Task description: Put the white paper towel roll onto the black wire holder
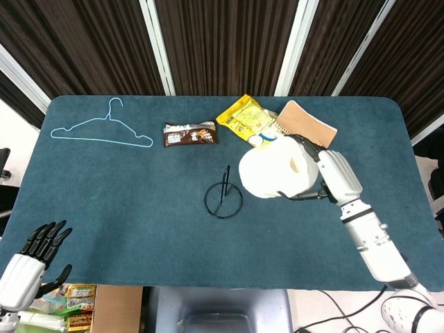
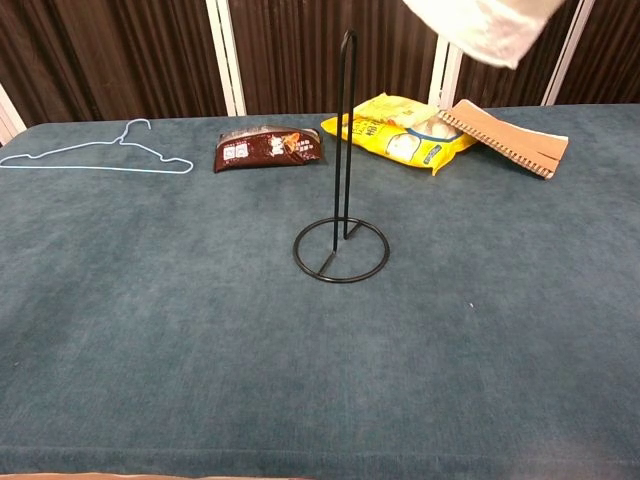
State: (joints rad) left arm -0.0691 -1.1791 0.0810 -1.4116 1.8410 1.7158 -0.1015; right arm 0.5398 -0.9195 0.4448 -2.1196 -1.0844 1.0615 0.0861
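Note:
My right hand [image 1: 320,173] grips the white paper towel roll [image 1: 274,170] and holds it in the air, just right of the black wire holder [image 1: 223,194]. In the chest view only the roll's lower edge [image 2: 487,25] shows at the top of the frame, up and to the right of the holder's upright post [image 2: 345,150]; the right hand itself is out of that view. The holder stands upright mid-table on its ring base [image 2: 340,250]. My left hand [image 1: 31,260] hangs open off the table's near left corner.
Along the far side lie a light blue hanger [image 1: 100,132], a brown snack packet [image 1: 189,134], a yellow snack bag [image 1: 250,123] and a tan spiral notebook [image 1: 309,128]. The teal tablecloth [image 1: 125,208] spreads around the holder.

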